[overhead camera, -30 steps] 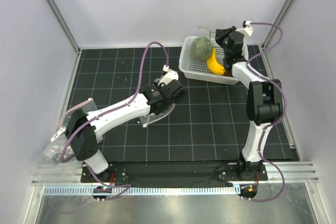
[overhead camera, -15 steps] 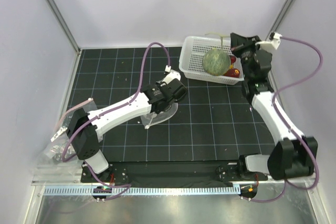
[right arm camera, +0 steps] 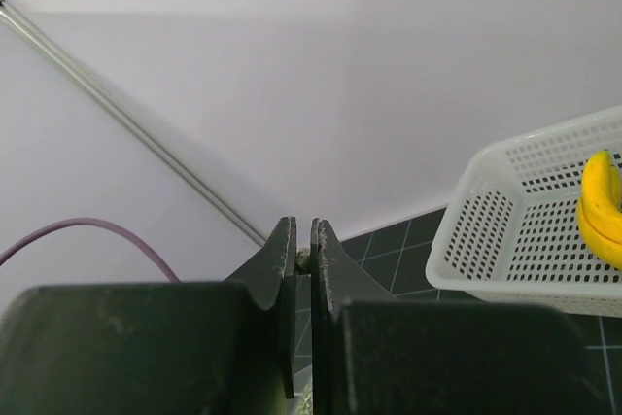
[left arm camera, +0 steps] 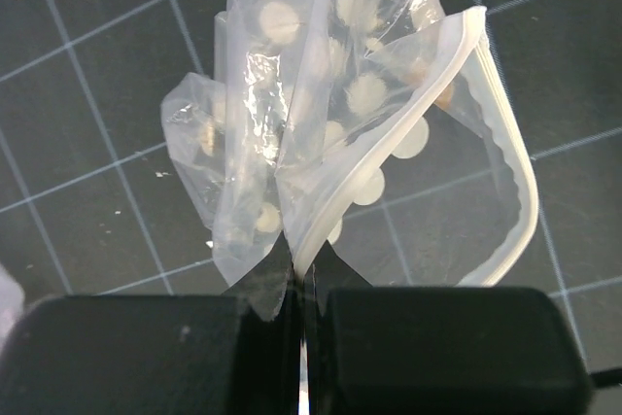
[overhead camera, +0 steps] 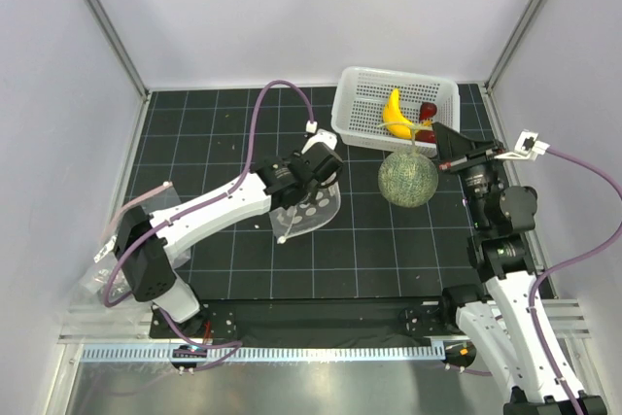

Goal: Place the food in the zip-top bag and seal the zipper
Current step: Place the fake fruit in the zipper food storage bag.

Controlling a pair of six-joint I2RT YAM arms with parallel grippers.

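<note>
My left gripper (overhead camera: pixel 316 170) is shut on the mouth edge of the clear zip-top bag (overhead camera: pixel 313 211), which hangs crumpled over the black mat. In the left wrist view the gripper (left arm camera: pixel 303 261) pinches the pale zipper strip (left arm camera: pixel 513 167), and the bag (left arm camera: pixel 292 94) gapes open to the right. My right gripper (overhead camera: pixel 439 138) is shut on the stem of the grey-green melon (overhead camera: pixel 407 179), which hangs above the mat in front of the basket. In the right wrist view the gripper (right arm camera: pixel 303 258) pinches the stem. The banana (overhead camera: pixel 393 114) and dark-red fruits (overhead camera: pixel 428 112) lie in the basket.
The white perforated basket (overhead camera: pixel 362 109) stands at the back right, also in the right wrist view (right arm camera: pixel 505 240) with the banana (right arm camera: pixel 604 206). Grey walls with metal rails close in the mat on three sides. Crumpled plastic (overhead camera: pixel 97 274) lies by the left arm's base.
My right gripper has lifted the melon out of the basket and carried it forward over the mat. My left gripper has moved the bag slightly, and its mouth now gapes.
</note>
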